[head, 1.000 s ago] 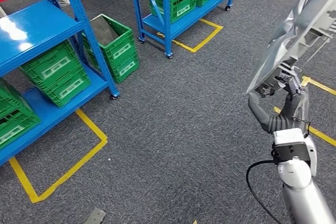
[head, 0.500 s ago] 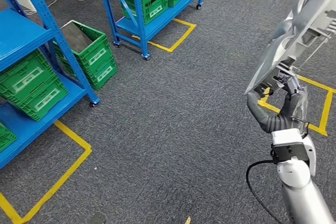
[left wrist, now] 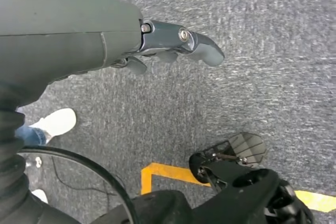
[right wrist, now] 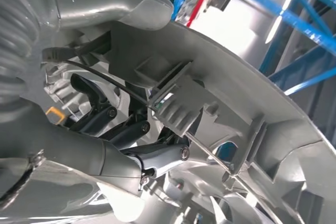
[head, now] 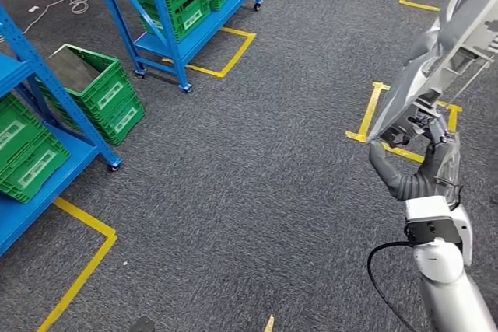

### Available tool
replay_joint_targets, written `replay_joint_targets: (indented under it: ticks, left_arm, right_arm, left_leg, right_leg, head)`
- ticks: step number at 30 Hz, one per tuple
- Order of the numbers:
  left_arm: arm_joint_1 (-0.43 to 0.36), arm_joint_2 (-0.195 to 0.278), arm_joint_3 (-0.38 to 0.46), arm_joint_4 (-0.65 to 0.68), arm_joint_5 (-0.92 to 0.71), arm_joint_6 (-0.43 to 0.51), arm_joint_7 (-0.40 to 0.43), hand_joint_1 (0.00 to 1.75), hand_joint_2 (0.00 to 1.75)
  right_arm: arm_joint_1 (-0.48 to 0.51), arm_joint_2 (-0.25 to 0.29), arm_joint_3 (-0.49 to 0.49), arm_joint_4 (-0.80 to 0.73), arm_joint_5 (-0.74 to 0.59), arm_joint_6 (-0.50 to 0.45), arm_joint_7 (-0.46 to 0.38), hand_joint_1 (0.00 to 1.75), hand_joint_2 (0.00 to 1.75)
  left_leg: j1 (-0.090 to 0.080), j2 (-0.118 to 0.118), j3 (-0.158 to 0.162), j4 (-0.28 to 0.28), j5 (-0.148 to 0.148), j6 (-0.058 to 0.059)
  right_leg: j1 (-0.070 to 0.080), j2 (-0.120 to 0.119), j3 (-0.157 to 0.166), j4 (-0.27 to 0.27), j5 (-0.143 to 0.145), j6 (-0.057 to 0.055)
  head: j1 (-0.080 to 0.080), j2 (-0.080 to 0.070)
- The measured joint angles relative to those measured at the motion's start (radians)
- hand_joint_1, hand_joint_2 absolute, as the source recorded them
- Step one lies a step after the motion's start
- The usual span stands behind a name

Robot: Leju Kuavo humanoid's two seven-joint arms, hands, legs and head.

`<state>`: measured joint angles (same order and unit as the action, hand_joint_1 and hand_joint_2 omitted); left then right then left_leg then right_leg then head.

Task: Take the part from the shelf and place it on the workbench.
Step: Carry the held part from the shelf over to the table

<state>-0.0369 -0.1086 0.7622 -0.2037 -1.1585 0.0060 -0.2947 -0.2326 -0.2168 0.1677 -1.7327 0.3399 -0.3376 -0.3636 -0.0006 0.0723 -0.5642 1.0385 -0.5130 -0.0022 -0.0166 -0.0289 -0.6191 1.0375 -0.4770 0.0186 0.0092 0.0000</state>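
A large silver moulded part with ribs on its underside is held up at the right of the head view. My right hand grips its lower edge, arm raised from below. In the right wrist view the part's ribbed inner face sits close over my dark fingers, which curl against it. My left hand hangs over the grey carpet with its fingers extended and nothing in it.
Blue shelves holding green crates stand at the left and far left. Yellow tape squares mark the grey carpet. A person's white shoe shows near my left arm.
The whole view has swung: shelves and crates have slid left and yellow floor marks have come in at the right. The part stays held in my right hand the same way.
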Motion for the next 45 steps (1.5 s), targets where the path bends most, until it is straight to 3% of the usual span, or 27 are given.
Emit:
replay_joint_targets:
  ticks: [2,4,5,6,8,10,11,12,18,20,22,23,24,26,28,29,31,33,34,35,37,38,39,41,42,43,45]
  left_arm:
    - [-0.001,0.0,0.0,0.0,0.0,0.002,-0.002,0.0,1.75]
    - [0.0,0.0,0.0,0.0,0.0,0.002,-0.006,0.0,1.75]
    - [0.001,-0.001,0.0,0.0,0.0,0.003,-0.007,0.0,1.75]
    - [0.001,-0.001,0.0,0.0,-0.001,0.003,-0.009,0.0,1.75]
    - [0.001,0.0,0.0,0.0,-0.003,0.006,-0.009,0.0,1.75]
    - [0.002,0.001,0.0,0.0,-0.008,0.018,-0.008,0.0,1.75]
    - [0.002,0.002,0.0,0.0,-0.01,0.027,-0.008,0.0,1.75]
    - [0.002,0.002,0.0,0.0,-0.012,0.034,-0.007,0.0,1.75]
    - [0.001,0.002,0.0,0.0,-0.014,0.042,-0.005,0.0,1.75]
    - [0.0,0.001,0.0,0.0,-0.017,0.061,-0.006,0.0,1.75]
    - [0.0,0.0,0.0,0.0,-0.021,0.086,-0.008,0.0,1.75]
    - [0.001,0.0,0.0,0.0,-0.023,0.092,-0.01,0.0,1.75]
    - [0.0,0.0,0.0,0.0,-0.023,0.096,-0.011,0.0,1.75]
    - [-0.002,-0.001,0.0,0.0,-0.024,0.105,-0.015,0.0,1.75]
    - [-0.003,-0.001,0.0,0.0,-0.025,0.114,-0.019,0.0,1.75]
    - [-0.003,-0.002,0.0,0.0,-0.025,0.116,-0.02,0.0,1.75]
    - [-0.003,-0.002,0.0,0.0,-0.026,0.118,-0.022,0.0,1.75]
    - [-0.004,-0.002,0.0,0.0,-0.026,0.118,-0.023,0.0,1.75]
    - [-0.004,-0.002,0.0,0.0,-0.026,0.118,-0.023,0.0,1.75]
    - [-0.003,-0.003,0.0,0.0,-0.026,0.117,-0.024,0.0,1.75]
    - [-0.002,-0.005,0.0,0.001,-0.026,0.114,-0.025,0.0,1.75]
    - [-0.001,-0.005,0.0,0.001,-0.025,0.113,-0.025,0.0,1.75]
    - [-0.001,-0.006,0.0,0.001,-0.025,0.112,-0.026,0.0,1.75]
    - [-0.001,-0.006,0.0,0.001,-0.025,0.111,-0.027,0.0,1.75]
    - [-0.002,-0.005,0.0,0.001,-0.024,0.111,-0.027,0.0,1.75]
    - [-0.002,-0.005,0.0,0.001,-0.024,0.111,-0.027,0.0,1.75]
    - [-0.002,-0.005,0.0,0.001,-0.022,0.111,-0.028,0.0,1.75]
  right_arm:
    - [0.001,0.001,0.0,-0.001,0.0,0.0,0.0,1.75,1.75]
    - [0.001,0.002,0.0,-0.001,0.001,0.0,0.0,1.75,1.75]
    - [0.002,0.002,0.0,-0.001,0.001,0.0,0.0,1.75,1.75]
    - [0.002,0.003,0.0,-0.001,0.001,0.0,0.0,1.75,1.75]
    - [0.004,0.003,0.0,-0.001,0.001,0.0,0.0,1.75,1.75]
    - [0.005,0.004,0.0,-0.001,0.001,-0.001,0.0,1.75,1.75]
    - [0.006,0.004,0.0,-0.001,0.001,-0.001,0.0,1.75,1.75]
    - [0.006,0.004,-0.001,-0.002,0.001,-0.002,0.0,1.75,1.75]
    - [0.009,0.004,-0.004,-0.003,0.002,-0.003,-0.001,1.75,1.75]
    - [0.015,0.004,-0.012,-0.006,0.003,-0.004,-0.001,1.75,1.75]
    - [0.023,0.004,-0.018,-0.007,0.004,-0.004,-0.002,1.75,1.75]
    - [0.028,0.004,-0.02,-0.007,0.003,-0.005,-0.002,1.75,1.75]
    - [0.031,0.004,-0.022,-0.007,0.003,-0.005,-0.002,1.75,1.75]
    - [0.039,0.004,-0.027,-0.01,0.002,-0.006,-0.001,1.75,1.75]
    - [0.042,0.004,-0.033,-0.017,0.001,-0.006,-0.002,1.75,1.75]
    - [0.044,0.004,-0.036,-0.02,0.001,-0.007,-0.002,1.75,1.75]
    - [0.047,0.004,-0.043,-0.024,0.001,-0.009,-0.003,1.75,1.75]
    - [0.049,0.004,-0.048,-0.028,0.001,-0.01,-0.002,1.75,1.75]
    - [0.05,0.004,-0.049,-0.03,0.001,-0.01,-0.002,1.75,1.75]
    - [0.05,0.004,-0.05,-0.031,0.001,-0.01,-0.002,1.75,1.75]
    - [0.053,0.004,-0.05,-0.032,0.001,-0.011,-0.002,1.75,1.75]
    - [0.055,0.004,-0.05,-0.032,0.001,-0.011,-0.002,1.75,1.75]
    - [0.057,0.004,-0.051,-0.032,0.001,-0.011,-0.002,1.75,1.75]
    - [0.061,0.004,-0.054,-0.032,0.001,-0.011,-0.002,1.75,1.75]
    - [0.062,0.004,-0.056,-0.032,0.001,-0.012,-0.002,1.75,1.75]
    - [0.063,0.004,-0.059,-0.033,0.001,-0.013,-0.002,1.75,1.75]
    - [0.064,0.004,-0.065,-0.036,0.0,-0.015,-0.003,1.75,1.75]
  left_leg:
    - [0.004,-0.033,-0.028,0.072,-0.049,-0.006]
    - [0.005,-0.058,-0.086,0.205,-0.11,-0.006]
    - [0.004,-0.062,-0.111,0.258,-0.124,-0.005]
    - [0.004,-0.064,-0.123,0.278,-0.12,-0.002]
    - [0.002,-0.074,-0.098,0.211,-0.058,0.009]
    - [0.001,-0.112,-0.047,0.085,0.01,0.023]
    - [0.001,-0.129,-0.029,0.04,0.026,0.028]
    - [0.001,-0.14,-0.021,0.018,0.029,0.03]
    - [-0.001,-0.13,-0.016,0.001,0.022,0.03]
    - [0.001,-0.1,-0.012,-0.016,0.029,0.035]
    - [0.003,-0.065,-0.007,-0.027,0.036,0.039]
    - [0.003,-0.054,-0.007,-0.027,0.035,0.039]
    - [0.003,-0.044,-0.007,-0.027,0.035,0.039]
    - [0.002,-0.027,-0.006,-0.024,0.031,0.035]
    - [-0.005,-0.013,-0.007,-0.018,0.026,0.026]
    - [-0.008,-0.006,-0.007,-0.016,0.024,0.022]
    - [-0.01,0.008,-0.005,-0.014,0.022,0.016]
    - [-0.005,-0.006,-0.009,0.004,0.003,0.007]
    - [-0.003,-0.024,-0.022,0.039,-0.022,0.002]
    - [-0.001,-0.044,-0.044,0.093,-0.054,-0.001]
    - [0.0,-0.061,-0.1,0.226,-0.115,-0.002]
    - [0.0,-0.064,-0.117,0.266,-0.123,-0.001]
    - [0.0,-0.066,-0.119,0.27,-0.113,0.002]
    - [0.0,-0.08,-0.074,0.171,-0.045,0.011]
    - [0.001,-0.103,-0.044,0.104,-0.013,0.016]
    - [0.002,-0.124,-0.019,0.045,0.009,0.02]
    - [0.001,-0.149,-0.001,-0.005,0.016,0.024]
  right_leg:
    - [-0.002,0.016,0.001,-0.002,0.002,-0.012]
    - [0.0,0.034,0.002,-0.002,0.002,-0.018]
    - [0.002,0.045,0.002,-0.002,0.002,-0.019]
    - [0.004,0.057,0.003,-0.002,0.002,-0.02]
    - [0.006,0.081,0.007,-0.001,0.002,-0.02]
    - [0.006,0.102,0.008,-0.001,0.003,-0.019]
    - [0.005,0.11,0.005,0.0,0.004,-0.016]
    - [0.005,0.116,0.001,0.001,0.006,-0.013]
    - [0.001,0.132,-0.009,-0.002,0.013,-0.002]
    - [0.002,0.092,-0.056,0.085,-0.035,0.013]
    - [0.003,0.041,-0.125,0.227,-0.1,0.025]
    - [0.002,0.038,-0.138,0.255,-0.103,0.028]
    - [0.002,0.035,-0.132,0.246,-0.089,0.029]
    - [0.002,0.01,-0.067,0.125,-0.032,0.03]
    - [0.006,-0.023,-0.004,0.013,-0.002,0.021]
    - [0.009,-0.031,0.009,-0.01,-0.001,0.015]
    - [0.011,-0.014,0.009,-0.011,0.001,0.0]
    - [0.009,0.003,0.008,-0.014,0.005,-0.011]
    - [0.007,0.012,0.009,-0.015,0.008,-0.016]
    - [0.006,0.02,0.009,-0.016,0.009,-0.02]
    - [0.007,0.04,0.008,-0.016,0.01,-0.024]
    - [0.008,0.051,0.008,-0.016,0.011,-0.025]
    - [0.009,0.063,0.008,-0.015,0.011,-0.025]
    - [0.01,0.085,0.009,-0.015,0.012,-0.024]
    - [0.01,0.094,0.008,-0.015,0.014,-0.022]
    - [0.009,0.104,0.005,-0.013,0.015,-0.018]
    - [0.005,0.122,-0.007,-0.012,0.022,-0.007]
  head:
    - [-0.003,0.0]
    - [-0.006,0.0]
    - [-0.006,0.0]
    - [-0.006,0.0]
    - [-0.006,0.0]
    - [-0.005,0.0]
    - [-0.005,0.0]
    - [-0.006,0.0]
    - [-0.008,0.0]
    - [-0.005,0.0]
    - [0.0,0.0]
    - [0.0,0.0]
    - [0.0,0.0]
    - [0.0,0.0]
    - [-0.001,0.0]
    - [-0.002,0.0]
    - [-0.004,0.0]
    - [-0.005,0.0]
    - [-0.006,0.0]
    - [-0.007,0.0]
    - [-0.007,0.0]
    - [-0.007,0.0]
    - [-0.007,0.0]
    - [-0.007,0.0]
    - [-0.006,0.0]
    - [-0.006,0.0]
    - [-0.005,0.0]
